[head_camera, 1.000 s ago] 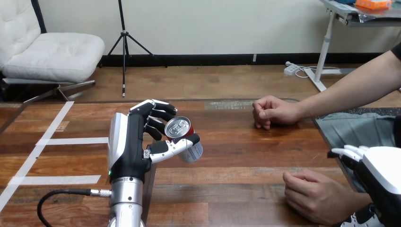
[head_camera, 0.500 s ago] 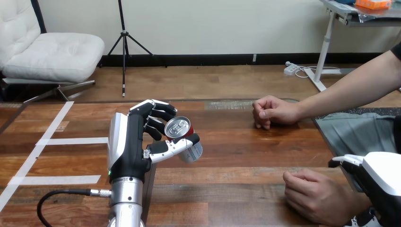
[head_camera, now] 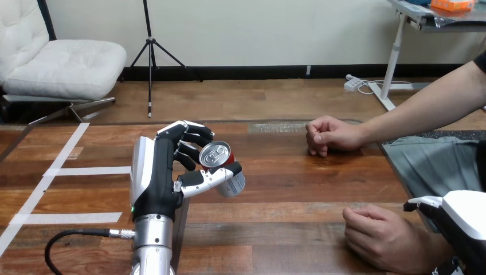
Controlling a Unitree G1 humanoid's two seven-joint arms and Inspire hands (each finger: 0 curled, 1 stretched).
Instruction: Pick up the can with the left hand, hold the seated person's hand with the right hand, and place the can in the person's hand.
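The left robot hand [head_camera: 163,172] is seen left of centre, raised upright on its silver forearm, with its white-shelled back turned to the view's left; its fingers [head_camera: 189,137] are curled behind the can [head_camera: 222,170] and its thumb [head_camera: 209,176] is laid across the can's side just below the rim, so the can is gripped between them. The can is held tilted, with its silver lid and pull tab turned up towards the camera and its red and white body slanting down to the right; it appears to be lifted clear of the worktop [head_camera: 298,189], over the middle of the wooden surface.

The right robot hand [head_camera: 461,220] is found at the view's lower right corner, where mostly its white shell is shown; it is held mostly open. It is placed just beside the wrist of the person's hand at the view's lower right [head_camera: 381,236], partly in front of it; whether contact is made cannot be told. That hand is rested on the near part of the worktop as a loose fist, with its knuckles turned to the left, well apart from the can.

The person's hand at the view's upper right [head_camera: 328,136] is also closed in a fist and laid on the worktop farther back, its forearm running off to the right edge; white tape strips [head_camera: 86,170] are stuck to the worktop at the left.
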